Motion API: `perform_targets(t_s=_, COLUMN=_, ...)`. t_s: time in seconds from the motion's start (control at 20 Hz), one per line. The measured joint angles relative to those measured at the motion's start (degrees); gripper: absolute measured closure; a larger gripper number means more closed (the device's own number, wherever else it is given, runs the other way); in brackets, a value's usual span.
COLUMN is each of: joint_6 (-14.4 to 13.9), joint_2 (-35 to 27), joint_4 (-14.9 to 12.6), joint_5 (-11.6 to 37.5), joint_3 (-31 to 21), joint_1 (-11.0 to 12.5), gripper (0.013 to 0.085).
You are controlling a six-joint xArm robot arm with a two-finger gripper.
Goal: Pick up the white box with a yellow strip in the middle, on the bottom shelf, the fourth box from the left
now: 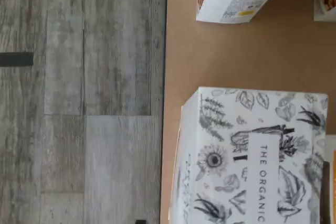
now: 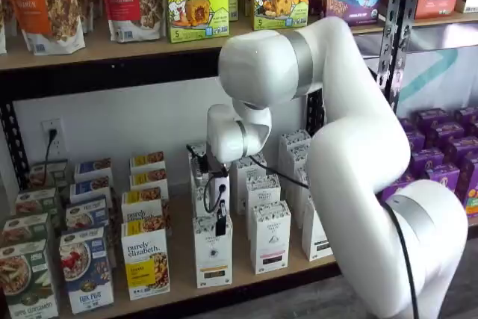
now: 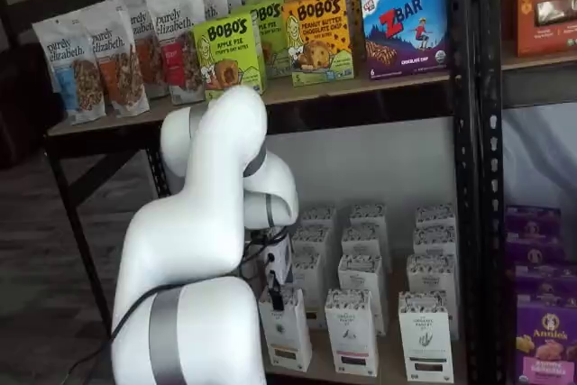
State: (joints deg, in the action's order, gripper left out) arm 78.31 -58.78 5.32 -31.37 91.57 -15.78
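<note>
At lower centre in both shelf views, my gripper (image 2: pixel 220 222) hangs directly above the white box (image 2: pixel 213 255) — front carton of its row on the bottom shelf (image 2: pixel 179 274). The box stands upright, long axis vertical, so approach is straight down. Finger state: cannot tell; they show dark and side-on. The wrist view shows only the box's printed top, cut off at the frame edge.
</note>
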Motion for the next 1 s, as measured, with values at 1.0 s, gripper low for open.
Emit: perform_targets(t_s=1.0, joint_6=-4.8, joint_2=-7.0, joint_4=-4.1, joint_5=0.5, joint_3=6.4, joint_1=-1.3, gripper=0.013)
